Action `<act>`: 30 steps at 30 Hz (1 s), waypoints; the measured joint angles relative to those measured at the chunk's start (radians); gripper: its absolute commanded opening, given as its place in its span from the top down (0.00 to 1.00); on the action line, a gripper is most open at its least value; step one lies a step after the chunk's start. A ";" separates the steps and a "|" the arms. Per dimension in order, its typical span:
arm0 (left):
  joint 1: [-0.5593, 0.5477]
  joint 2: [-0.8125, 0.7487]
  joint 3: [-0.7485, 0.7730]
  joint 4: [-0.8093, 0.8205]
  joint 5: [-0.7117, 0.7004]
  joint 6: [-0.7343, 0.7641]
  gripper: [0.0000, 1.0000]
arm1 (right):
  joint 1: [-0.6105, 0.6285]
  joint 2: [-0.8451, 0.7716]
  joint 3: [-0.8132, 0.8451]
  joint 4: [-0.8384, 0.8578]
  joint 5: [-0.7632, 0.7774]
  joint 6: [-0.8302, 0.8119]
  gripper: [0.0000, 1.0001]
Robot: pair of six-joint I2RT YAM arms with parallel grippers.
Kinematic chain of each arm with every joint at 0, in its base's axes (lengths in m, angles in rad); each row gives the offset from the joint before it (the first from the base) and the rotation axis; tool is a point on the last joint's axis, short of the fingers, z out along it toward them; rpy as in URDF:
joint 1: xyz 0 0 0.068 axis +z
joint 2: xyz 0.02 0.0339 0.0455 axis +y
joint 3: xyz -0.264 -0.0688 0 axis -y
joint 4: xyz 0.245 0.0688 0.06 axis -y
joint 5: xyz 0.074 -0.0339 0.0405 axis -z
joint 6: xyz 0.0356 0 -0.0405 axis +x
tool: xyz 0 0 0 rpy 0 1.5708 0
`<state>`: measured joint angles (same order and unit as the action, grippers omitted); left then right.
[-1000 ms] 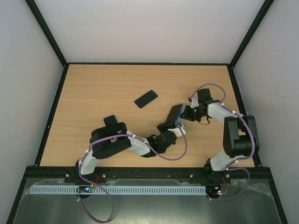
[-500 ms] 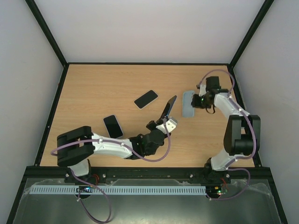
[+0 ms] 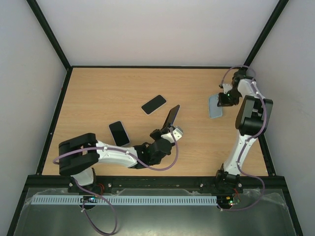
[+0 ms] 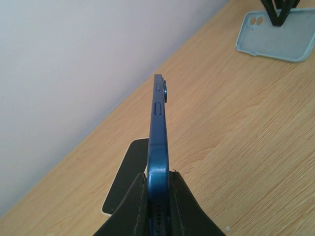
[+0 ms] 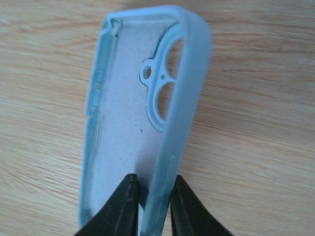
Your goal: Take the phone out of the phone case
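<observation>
My left gripper (image 3: pixel 166 131) is shut on a dark blue phone (image 3: pixel 172 116) and holds it edge-up above the table's middle. In the left wrist view the phone (image 4: pixel 158 132) stands on edge between my fingers (image 4: pixel 133 196). My right gripper (image 3: pixel 222 100) is opening around the side wall of the empty light blue phone case (image 3: pixel 214 106) at the far right. In the right wrist view the case (image 5: pixel 133 123) shows its bare inside and camera cut-out, its wall between my opening fingers (image 5: pixel 184 206). The case also shows in the left wrist view (image 4: pixel 278 32).
Two other phones lie screen-up on the wooden table (image 3: pixel 98 98): one in a white case (image 3: pixel 154 104) mid-table, another (image 3: pixel 118 132) near the left arm. The first also shows under the held phone in the left wrist view (image 4: pixel 123 177). Black frame posts edge the table.
My right gripper has carried the empty case away to the far right, near the right edge. My left gripper, holding the phone, has shifted slightly left.
</observation>
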<state>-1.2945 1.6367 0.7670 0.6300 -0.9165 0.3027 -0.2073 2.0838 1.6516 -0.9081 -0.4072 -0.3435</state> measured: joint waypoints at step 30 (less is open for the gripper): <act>0.190 0.672 0.761 -0.477 -0.050 0.136 0.93 | -0.041 -0.566 -0.491 0.130 -0.051 0.008 0.56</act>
<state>-1.1042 2.3085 1.5280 0.1528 -0.9665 0.4389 -0.2485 1.5173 1.1610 -0.7776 -0.4580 -0.3355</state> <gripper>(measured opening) 0.067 0.438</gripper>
